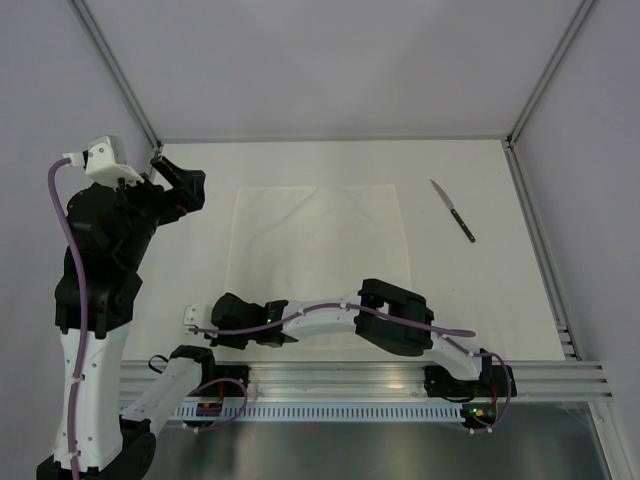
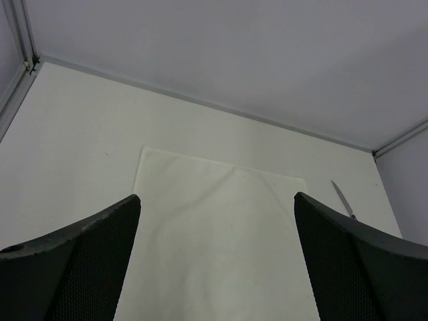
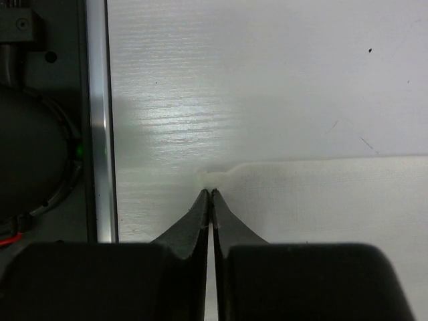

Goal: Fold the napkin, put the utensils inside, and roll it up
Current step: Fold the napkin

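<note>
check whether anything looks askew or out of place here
Nothing much: the napkin lies flat, only its near left corner puckered where the right gripper pinches it. The knife lies apart, right of it.

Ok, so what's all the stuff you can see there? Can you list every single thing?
napkin: one, white, spread flat in the middle of the table.
knife: one, silver blade and dark handle, on the table at the far right, not touching the napkin.
table: one, white, under everything.
rail: one, silver, along the table's near edge.
left gripper: one, black, raised over the table's left side, open, holding nothing.
right gripper: one, black, down low at the napkin's near left corner, shut, pinching that corner.
</note>
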`<action>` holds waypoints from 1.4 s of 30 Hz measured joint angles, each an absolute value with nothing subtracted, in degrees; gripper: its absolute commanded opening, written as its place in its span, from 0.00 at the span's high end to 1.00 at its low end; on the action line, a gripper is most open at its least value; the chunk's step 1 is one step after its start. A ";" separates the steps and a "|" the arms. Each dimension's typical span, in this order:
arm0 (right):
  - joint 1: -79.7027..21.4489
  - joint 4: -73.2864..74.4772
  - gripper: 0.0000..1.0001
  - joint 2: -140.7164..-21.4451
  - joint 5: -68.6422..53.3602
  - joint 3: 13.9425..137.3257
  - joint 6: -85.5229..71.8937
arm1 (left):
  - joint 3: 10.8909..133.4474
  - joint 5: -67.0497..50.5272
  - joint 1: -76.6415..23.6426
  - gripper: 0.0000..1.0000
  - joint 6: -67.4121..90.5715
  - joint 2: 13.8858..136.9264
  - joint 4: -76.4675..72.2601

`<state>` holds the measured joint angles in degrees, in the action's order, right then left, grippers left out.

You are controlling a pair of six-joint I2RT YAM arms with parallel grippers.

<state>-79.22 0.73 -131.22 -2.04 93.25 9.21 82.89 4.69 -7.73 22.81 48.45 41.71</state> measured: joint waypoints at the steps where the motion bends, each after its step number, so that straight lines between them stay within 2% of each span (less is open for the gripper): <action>1: -78.98 0.89 0.95 -131.17 -2.44 93.25 9.19 | 82.89 4.69 -7.73 0.00 22.81 48.45 41.71; 17: -69.14 9.02 0.96 -123.26 -6.90 93.78 7.57 | 82.87 5.48 -7.73 0.00 22.81 49.58 41.43; 23: -64.16 11.40 0.99 -119.87 -8.38 94.24 7.33 | 82.85 5.43 -7.73 0.00 22.81 50.70 41.39; 42: -37.56 15.51 1.00 -113.97 -9.02 86.74 10.39 | 79.11 2.13 -7.73 0.00 22.81 55.18 36.21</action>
<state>-37.56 15.51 -113.97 -9.02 86.74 10.39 79.11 2.13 -7.73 22.81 55.18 36.21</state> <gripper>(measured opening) 0.010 0.993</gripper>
